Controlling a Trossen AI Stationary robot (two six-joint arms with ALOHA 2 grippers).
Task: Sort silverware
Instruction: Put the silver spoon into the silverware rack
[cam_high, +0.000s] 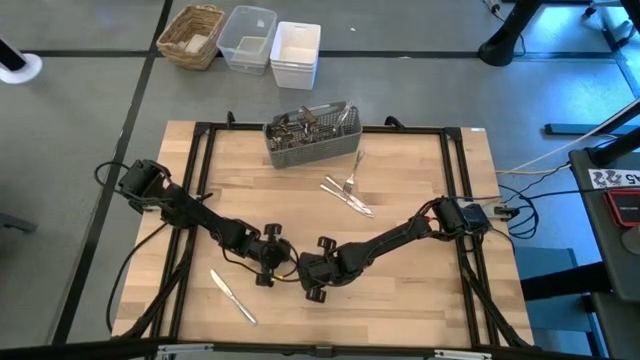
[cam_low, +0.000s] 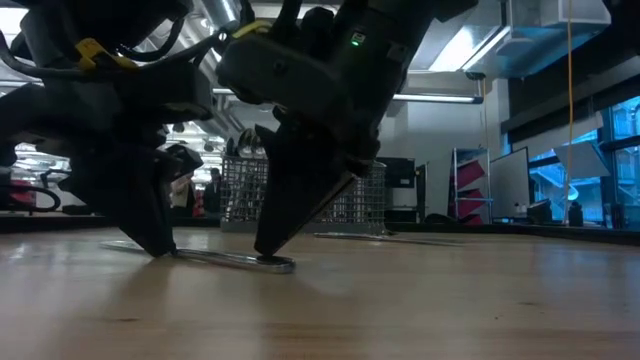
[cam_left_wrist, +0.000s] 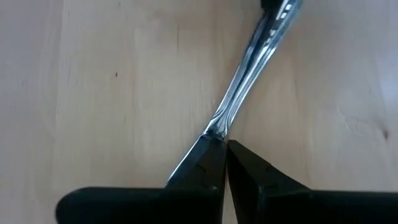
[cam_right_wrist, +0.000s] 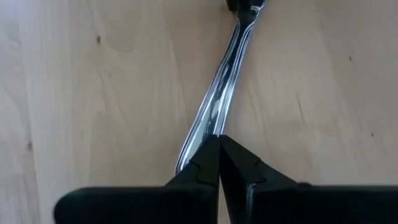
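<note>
A slim, shiny piece of silverware (cam_low: 230, 259) lies low over the wooden table near its front middle. My two grippers meet at its opposite ends. My left gripper (cam_high: 275, 262) is shut on one end (cam_left_wrist: 222, 142). My right gripper (cam_high: 305, 270) is shut on the other (cam_right_wrist: 217, 140). Each wrist view shows the other gripper's dark tip at the piece's far end. A table knife (cam_high: 232, 297) lies flat near the front left. A fork and a knife (cam_high: 348, 190) lie crossed below the mesh caddy (cam_high: 310, 135), which holds several more pieces. My left gripper pinches the piece's narrow stem (cam_left_wrist: 219, 127) between its two fingertips, slanting down from the table's left and along the piece. That end (cam_low: 178, 253) sits just above the wood. My right gripper pinches the stem close to its other end (cam_right_wrist: 211, 127) between the fingertips, slanting down from the table's right and along the piece. A wider part (cam_right_wrist: 184, 163) runs on under one finger. The rounded end (cam_low: 282, 265) rests at the table.
Beyond the table's far edge stand a wicker basket (cam_high: 192, 35), a clear bin (cam_high: 247, 38) and a white bin (cam_high: 295, 55). A black frame (cam_high: 200, 150) borders the wooden top. Bare wood lies to the front right and far left.
</note>
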